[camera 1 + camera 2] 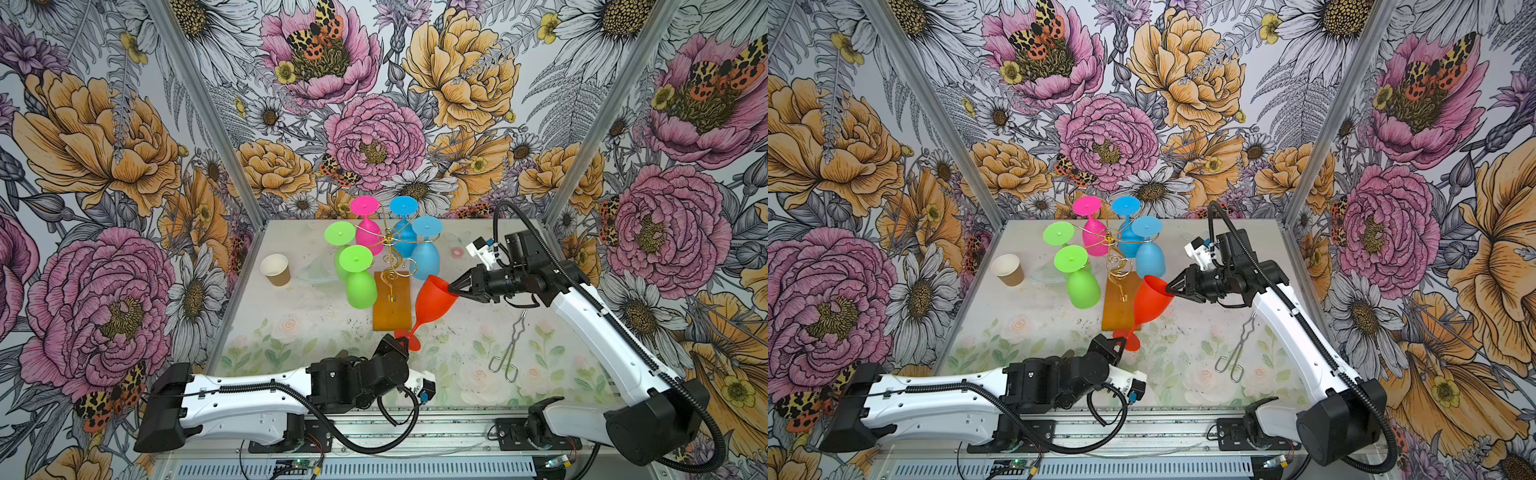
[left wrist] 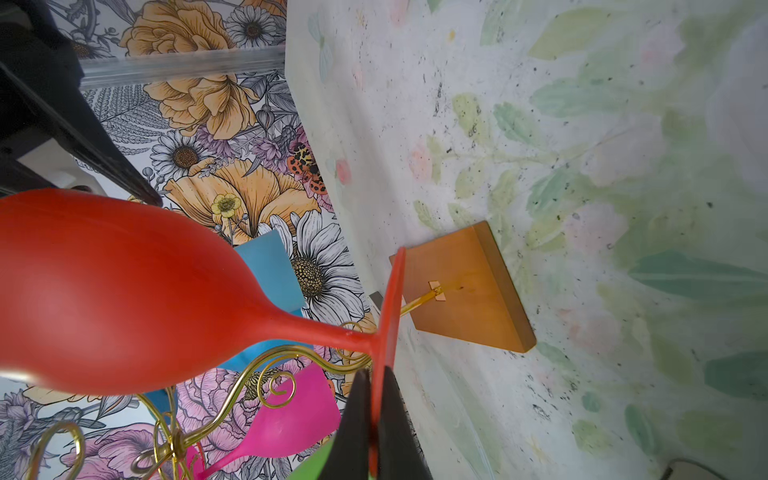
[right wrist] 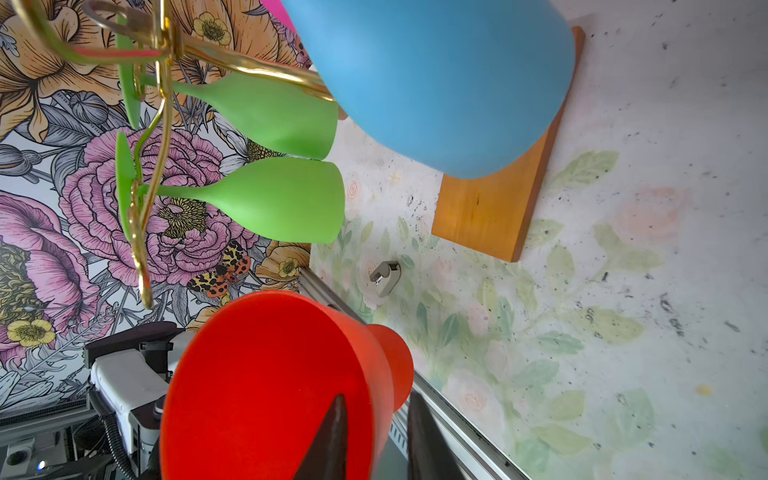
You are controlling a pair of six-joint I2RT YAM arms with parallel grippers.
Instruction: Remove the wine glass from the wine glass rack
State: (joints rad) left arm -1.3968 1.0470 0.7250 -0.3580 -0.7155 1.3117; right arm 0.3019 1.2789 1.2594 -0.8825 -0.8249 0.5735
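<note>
Glass: a matte, opaque red wine glass [image 1: 432, 303] [image 1: 1150, 301] [image 2: 124, 291] [image 3: 249, 395] with a tulip-shaped bowl, a thin stem and a flat round foot.
Position: free of the rack's wire arms, by the near right corner of its base. It is tilted, with the mouth high toward the right arm and the foot low toward the left arm.
Left gripper [image 1: 402, 341] [image 1: 1120, 341] [image 2: 376, 374]: black jaws clamped tight on the edge of the red foot.
Right gripper [image 1: 453, 289] [image 1: 1169, 287] [image 3: 377, 397]: pointed black jaws narrowly parted across the bowl's rim, one inside and one outside. Whether they press the wall cannot be told.
Rack: a thin gold wire wine glass rack [image 1: 390, 311] [image 1: 1117, 307] with curled scroll arms on a flat, smooth orange-brown wooden slab with square edges.
Hanging: two green [image 1: 359, 286], one pink [image 1: 368, 232] and two blue [image 1: 424, 253] matte glasses, bowls downward. The nearer blue bowl is just behind the red rim.
Table [image 1: 291, 324]: a pale, speckled surface with a faded floral print.
Room: bare surface near and to the right of the glass, up to thin metal tongs [image 1: 509, 353].
Left side: a brown paper cup [image 1: 275, 269], well apart.
</note>
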